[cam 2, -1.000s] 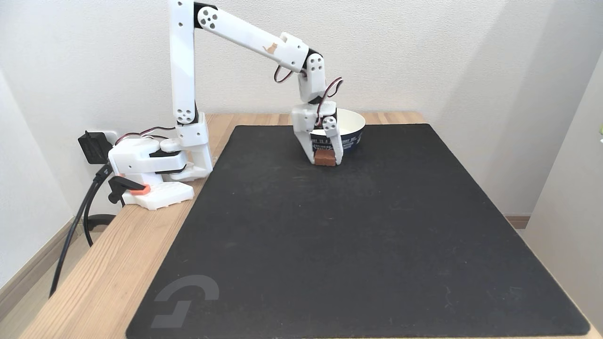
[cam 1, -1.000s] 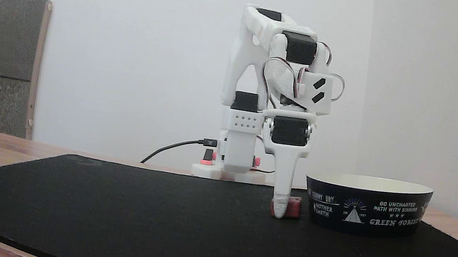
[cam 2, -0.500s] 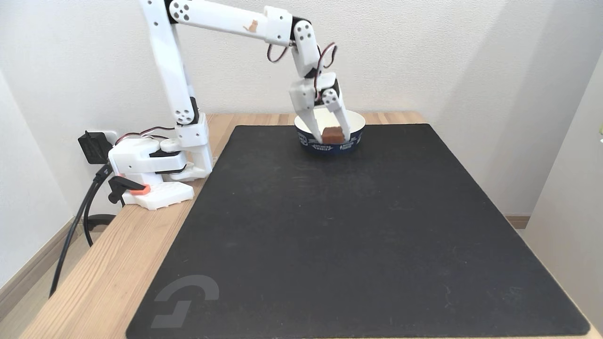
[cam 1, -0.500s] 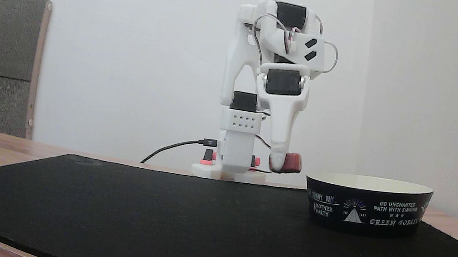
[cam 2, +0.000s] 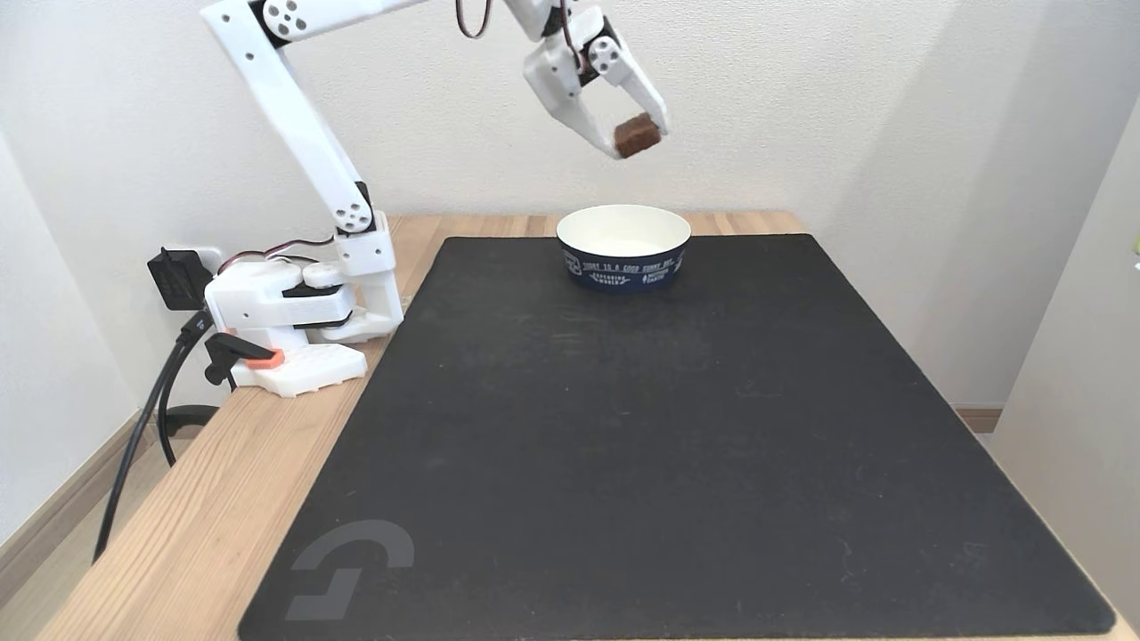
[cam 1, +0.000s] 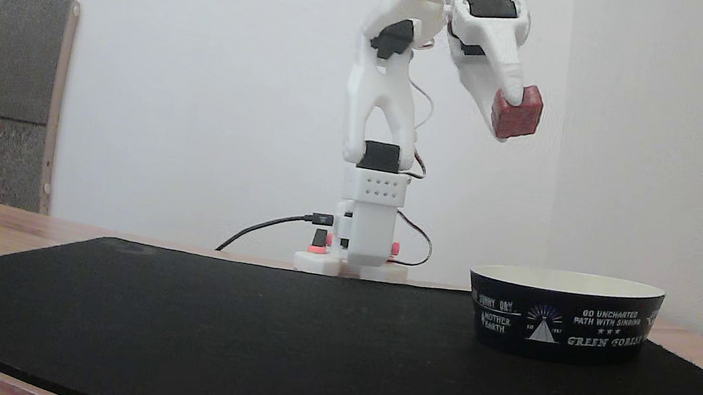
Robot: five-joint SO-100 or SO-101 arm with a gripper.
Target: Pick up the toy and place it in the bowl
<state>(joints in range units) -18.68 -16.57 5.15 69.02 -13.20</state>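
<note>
While raised high above the table, gripper (cam 2: 638, 138) is clamped on the red toy (cam 2: 637, 135), held at its fingertips (cam 1: 510, 93) well above the bowl (cam 2: 623, 255). Bowl sits on the black mat (cam 2: 677, 427) at its far edge, interior bare.

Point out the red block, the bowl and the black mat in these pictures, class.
red block (cam 1: 517, 114): a fixed view, on its front face, held between the fingers.
bowl (cam 2: 623, 266): a fixed view, on its printed outer wall.
black mat (cam 2: 641, 445): a fixed view, on its bare middle.
</note>
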